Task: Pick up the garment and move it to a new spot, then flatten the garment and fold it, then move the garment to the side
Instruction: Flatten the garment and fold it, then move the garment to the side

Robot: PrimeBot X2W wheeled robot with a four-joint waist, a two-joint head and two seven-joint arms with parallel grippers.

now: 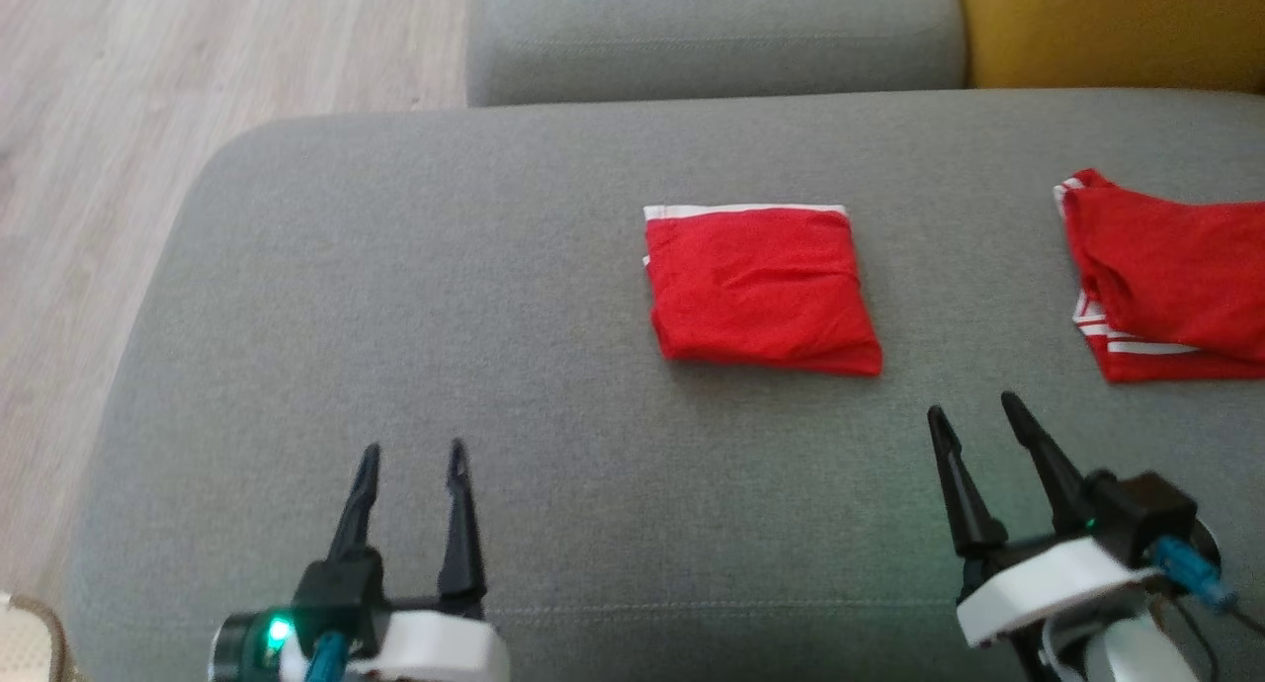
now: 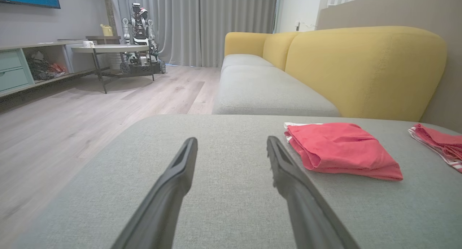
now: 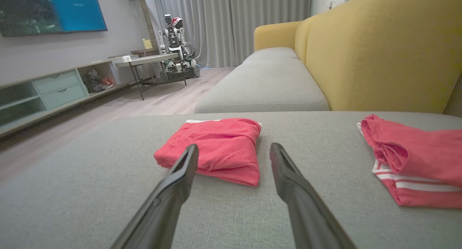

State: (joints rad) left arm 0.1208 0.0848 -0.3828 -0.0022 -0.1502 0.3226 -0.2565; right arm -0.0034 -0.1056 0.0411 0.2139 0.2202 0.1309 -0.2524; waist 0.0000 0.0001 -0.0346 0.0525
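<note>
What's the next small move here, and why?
Probably ease the right hand forward to the near edge of the folded red cloth garment. It already lies folded on the grey fabric cushion, and this hand is open, empty and the nearer one.

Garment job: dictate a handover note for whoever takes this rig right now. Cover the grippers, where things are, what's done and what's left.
Left gripper: open, empty, over the cushion at front left.
Right gripper: open, empty, at front right, just short of the folded garment.
Folded garment: red, a compact rectangle mid-cushion, touched by neither gripper.
Second garment: red with white stripes, loosely bunched at the cushion's right edge.
Done, by the look of it: flattening and folding.
Left: probably moving the folded garment to the side.
</note>
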